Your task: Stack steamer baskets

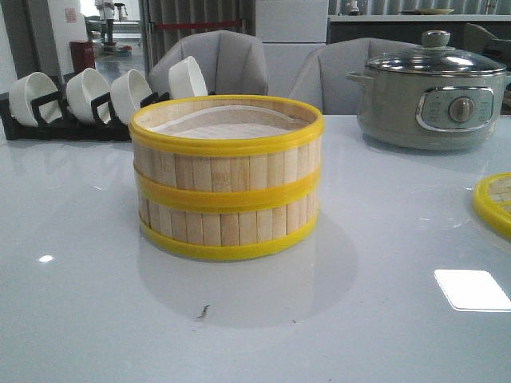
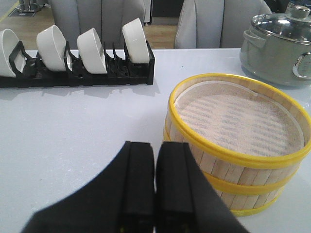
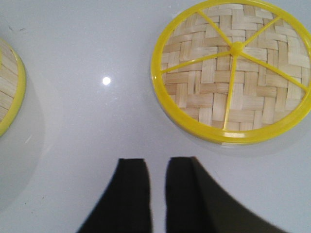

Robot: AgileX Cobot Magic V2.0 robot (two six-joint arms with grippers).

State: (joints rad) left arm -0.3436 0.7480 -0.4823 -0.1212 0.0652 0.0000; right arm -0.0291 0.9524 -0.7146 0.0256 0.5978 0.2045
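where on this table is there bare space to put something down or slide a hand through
Bare patches: the near tabletop in front of the two stacked yellow-rimmed bamboo steamer baskets, the stretch left of that stack, and the gap between it and the woven yellow-rimmed lid at the right edge. Crowded: the back, with white bowls in a black rack and the grey-green electric pot.

The lid (image 1: 496, 203) is cut by the front view's right edge — only a yellow arc and some weave show. In the right wrist view the stacked steamer baskets (image 3: 8, 92) are clipped at the frame's edge. The leftmost white bowl (image 2: 7, 51) runs out of the left wrist view — partly hidden by its black rack (image 2: 77, 77).
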